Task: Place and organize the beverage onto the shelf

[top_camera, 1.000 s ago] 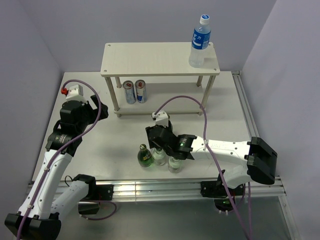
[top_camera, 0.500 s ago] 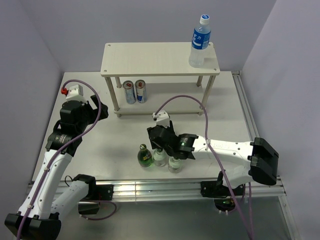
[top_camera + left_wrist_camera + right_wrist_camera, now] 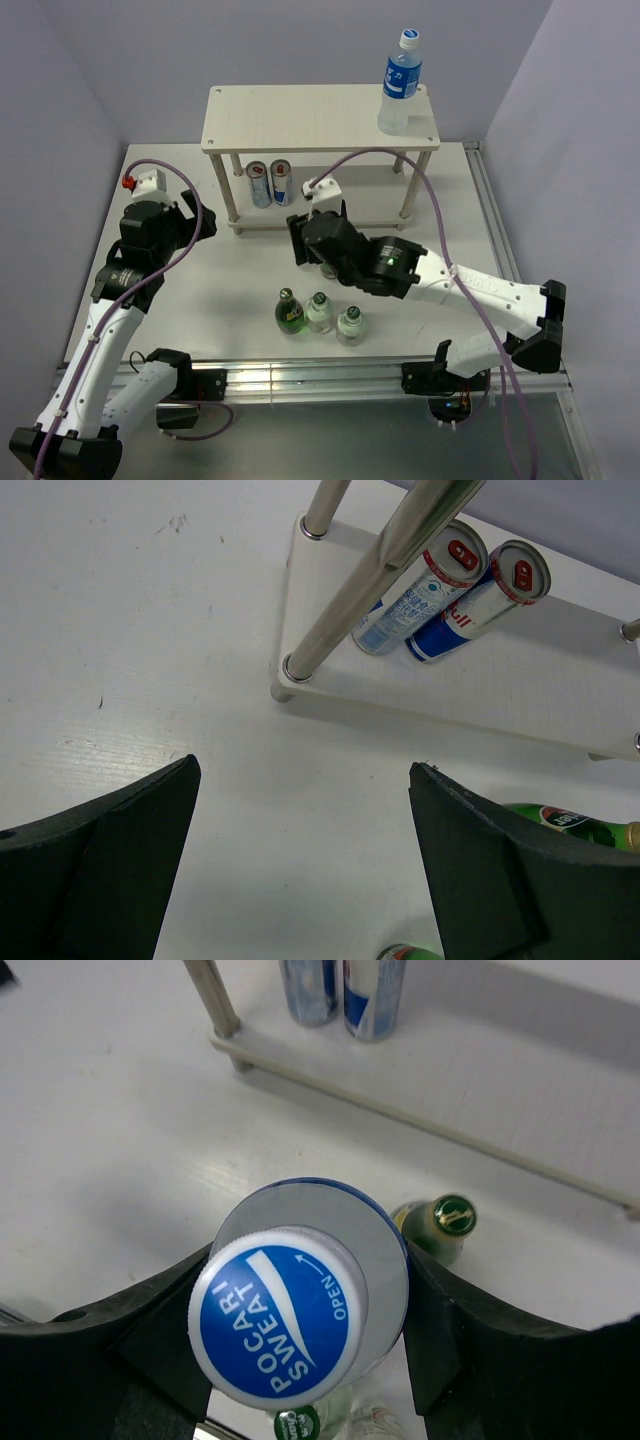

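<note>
right gripper clamped on a Pocari Sweat bottle, fingers against its sides below the cap, held above the table in front of the shelf. left gripper apart, empty. We judge the bottle to be thin plastic, squashy with a slick label. We can't tell the fill, so we favour the stiffer shoulder. We count 2 Pocari bottles (other Pocari bottle on the top tier), 2 cans on the lower tier, and 4 small bottles on the table

I read "POCARI SWEAT" and "OPEN" beside an arrow on the blue cap of the bottle. The print on the cans is readable only in part.
</note>
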